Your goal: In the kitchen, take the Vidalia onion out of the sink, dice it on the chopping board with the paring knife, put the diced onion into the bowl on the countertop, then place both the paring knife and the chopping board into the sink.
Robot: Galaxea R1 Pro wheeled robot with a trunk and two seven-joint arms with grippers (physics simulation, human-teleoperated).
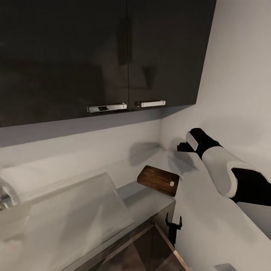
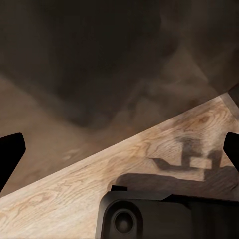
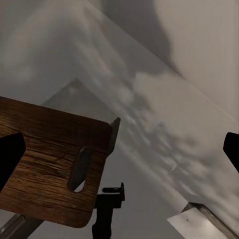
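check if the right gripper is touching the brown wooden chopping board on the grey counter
Apart. In the head view the right gripper hangs raised near the wall, with bare grey countertop showing between it and the brown wooden chopping board.

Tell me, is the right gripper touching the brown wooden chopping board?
No, the right gripper hangs in the air above and beyond the brown wooden chopping board, which lies on the grey countertop.

Left gripper [image 1: 173, 222] partly hidden below the countertop [image 1: 150, 199] edge, just under the chopping board [image 1: 158, 180]; jaw gap unreadable there. Right gripper [image 1: 182, 146] beyond the board, seen from behind, fingers indistinct. Sink [image 1: 7, 195] cut off at the frame edge, far from the board, blurred. Board clipped in the right wrist view.
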